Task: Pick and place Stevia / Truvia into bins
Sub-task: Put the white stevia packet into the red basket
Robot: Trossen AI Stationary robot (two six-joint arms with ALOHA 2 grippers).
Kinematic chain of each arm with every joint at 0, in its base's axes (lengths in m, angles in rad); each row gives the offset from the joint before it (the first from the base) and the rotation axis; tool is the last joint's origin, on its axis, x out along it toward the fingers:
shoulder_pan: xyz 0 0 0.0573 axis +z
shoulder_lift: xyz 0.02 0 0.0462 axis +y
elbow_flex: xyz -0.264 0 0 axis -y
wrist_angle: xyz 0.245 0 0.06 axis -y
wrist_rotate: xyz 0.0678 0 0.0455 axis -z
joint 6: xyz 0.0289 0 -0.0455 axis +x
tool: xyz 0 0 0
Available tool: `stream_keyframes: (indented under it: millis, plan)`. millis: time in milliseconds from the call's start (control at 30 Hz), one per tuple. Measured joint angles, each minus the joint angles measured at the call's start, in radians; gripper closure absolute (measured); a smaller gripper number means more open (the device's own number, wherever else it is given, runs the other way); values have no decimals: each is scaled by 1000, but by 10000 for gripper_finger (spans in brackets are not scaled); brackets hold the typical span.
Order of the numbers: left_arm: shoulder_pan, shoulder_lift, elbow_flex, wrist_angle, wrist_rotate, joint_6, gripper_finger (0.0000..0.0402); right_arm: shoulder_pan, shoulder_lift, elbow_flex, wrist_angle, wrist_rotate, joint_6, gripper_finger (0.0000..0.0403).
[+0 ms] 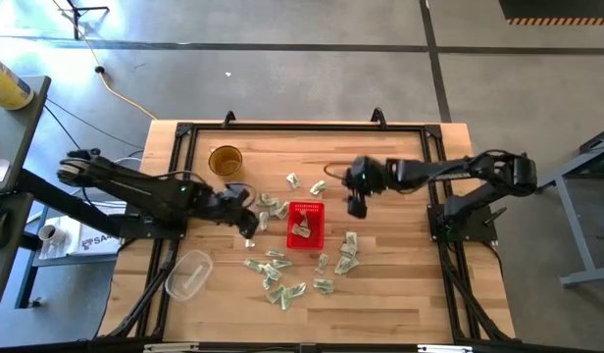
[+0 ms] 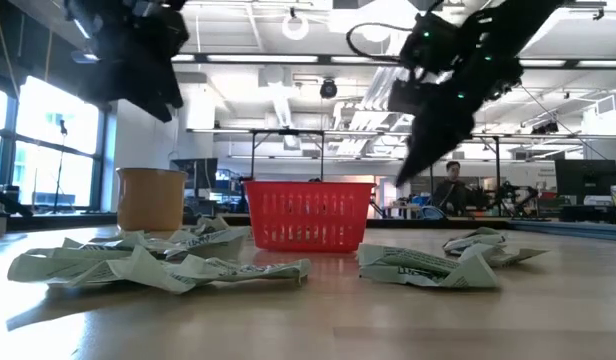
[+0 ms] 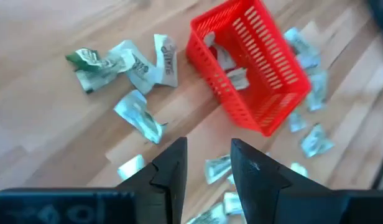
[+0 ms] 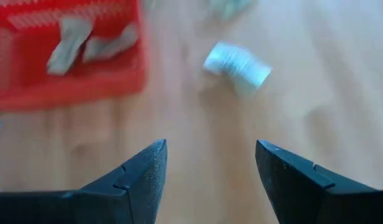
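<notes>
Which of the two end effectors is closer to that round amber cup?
Left. The left end effector hovers just off the amber cup, beside the red basket; the right end effector hangs beyond the basket.

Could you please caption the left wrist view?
Open left gripper above scattered sachets beside the red basket.

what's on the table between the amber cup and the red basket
In the high view, a few loose Stevia sachets lie between the amber cup and the red basket.
</notes>
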Motion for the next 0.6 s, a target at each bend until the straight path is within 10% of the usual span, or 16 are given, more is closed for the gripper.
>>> stream_keyframes:
  millis: [600]
  plan:
    - [-42,-49,-44,34,-71,-88,251,-64,551,514,-260,-16,-375,166]
